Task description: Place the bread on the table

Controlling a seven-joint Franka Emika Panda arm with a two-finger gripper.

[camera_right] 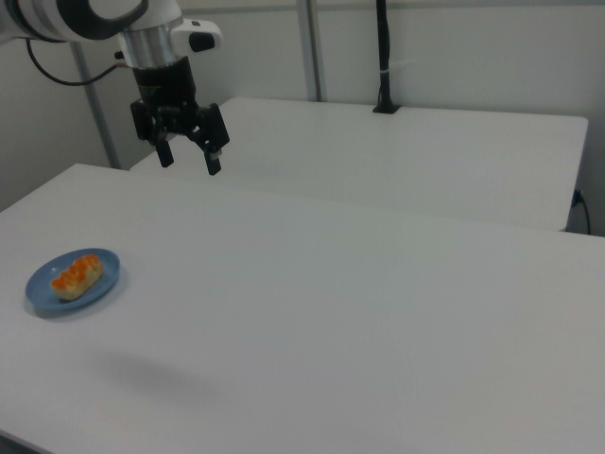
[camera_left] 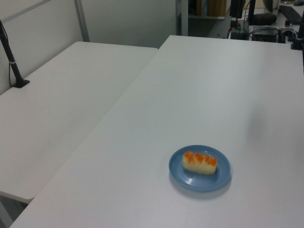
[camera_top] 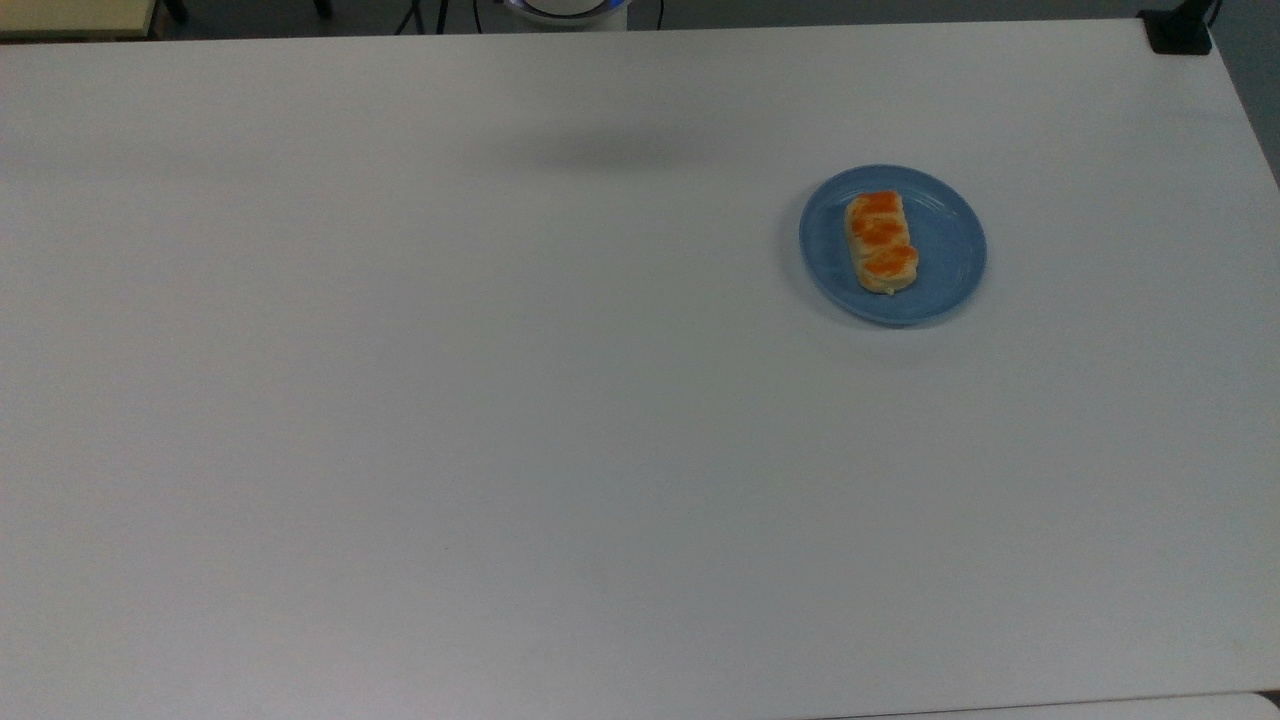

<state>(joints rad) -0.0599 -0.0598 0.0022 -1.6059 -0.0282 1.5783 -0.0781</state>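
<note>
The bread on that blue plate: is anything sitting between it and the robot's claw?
Nothing visible. In the right view the gripper hangs open, high above the table, and only bare white tabletop lies between it and the bread on the blue plate.

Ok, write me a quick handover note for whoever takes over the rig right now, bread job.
End effector: open, empty, hanging high above the table, off to the right view's upper right of the plate.
Bread: lying on the blue plate, near the top view's right side.
Done: nothing yet; bread not grasped.
Left: come down over the bread, grip it, lift it off the plate, set it on bare tabletop.
</note>
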